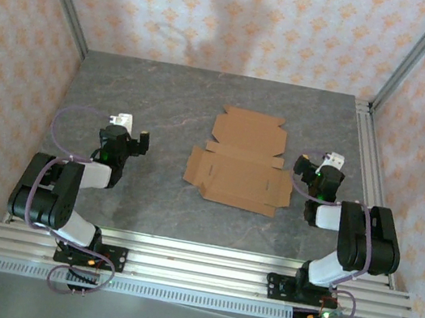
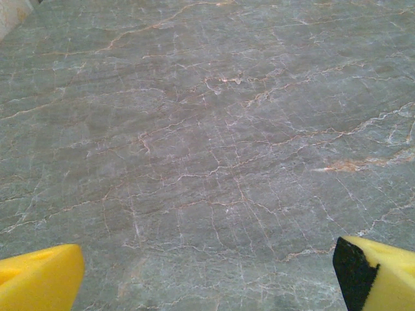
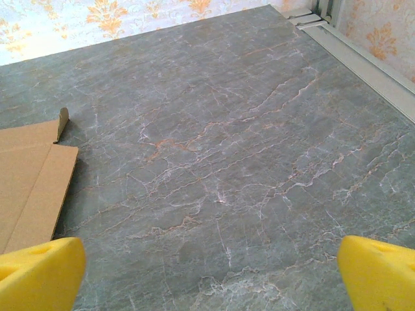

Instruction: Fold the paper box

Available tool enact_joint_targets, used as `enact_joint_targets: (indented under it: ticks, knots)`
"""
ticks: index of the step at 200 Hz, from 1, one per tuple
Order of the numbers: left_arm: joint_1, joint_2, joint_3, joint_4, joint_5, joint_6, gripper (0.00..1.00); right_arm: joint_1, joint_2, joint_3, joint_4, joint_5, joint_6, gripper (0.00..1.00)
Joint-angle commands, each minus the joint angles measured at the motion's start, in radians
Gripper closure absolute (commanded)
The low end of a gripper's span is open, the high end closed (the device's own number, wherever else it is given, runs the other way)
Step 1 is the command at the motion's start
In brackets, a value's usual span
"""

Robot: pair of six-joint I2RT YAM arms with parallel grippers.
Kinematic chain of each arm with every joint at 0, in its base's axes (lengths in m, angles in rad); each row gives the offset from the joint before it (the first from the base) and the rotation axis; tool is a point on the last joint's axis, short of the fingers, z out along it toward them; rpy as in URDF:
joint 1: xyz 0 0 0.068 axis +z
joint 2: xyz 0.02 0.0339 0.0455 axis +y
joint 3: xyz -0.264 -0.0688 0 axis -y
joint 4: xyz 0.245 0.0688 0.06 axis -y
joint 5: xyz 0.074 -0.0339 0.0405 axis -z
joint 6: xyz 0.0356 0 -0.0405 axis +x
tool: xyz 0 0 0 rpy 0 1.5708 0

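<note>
The paper box lies as a flat, creased brown cardboard sheet in the middle of the grey marbled table, flaps spread out. Its right edge with a small raised tab shows at the left of the right wrist view. My left gripper rests to the left of the sheet, well apart from it, its yellow fingertips wide apart over bare table. My right gripper sits just right of the sheet, open, yellow fingertips spread with nothing between them.
Patterned walls close in the table at the back and both sides. An aluminium rail runs along the right edge, also seen as the rail in the right wrist view. Slotted aluminium bars carry the arm bases at the near edge.
</note>
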Motion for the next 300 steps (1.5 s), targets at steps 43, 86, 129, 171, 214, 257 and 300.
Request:
enact_joint_targets:
  ticks: [43,86,129,171,214,257,300]
  knots:
    - [-0.029,-0.039,0.028,-0.003,-0.064,0.025,0.0,0.005,-0.024,-0.019,0.058,0.02,0.002,0.01]
    - [-0.061,-0.234,0.093,-0.278,-0.108,0.001,0.0,0.005,-0.231,-0.008,-0.145,0.028,0.016,0.01]
    - [-0.094,-0.312,0.24,-0.591,0.027,-0.131,0.0,0.006,-0.414,0.158,-0.573,-0.056,0.146,0.01]
    - [-0.204,-0.227,0.37,-0.789,0.172,-0.32,0.0,0.006,-0.448,0.29,-0.85,-0.196,0.292,0.01]
    - [-0.28,-0.066,0.439,-0.857,0.336,-0.481,0.0,0.008,-0.399,0.348,-0.971,-0.407,0.369,0.01]
    - [-0.358,0.127,0.535,-0.913,0.401,-0.48,0.09,0.008,-0.381,0.325,-0.937,-0.434,0.361,0.01]
    - [-0.382,0.25,0.599,-0.898,0.452,-0.497,0.32,0.008,-0.368,0.322,-0.928,-0.436,0.37,0.0]
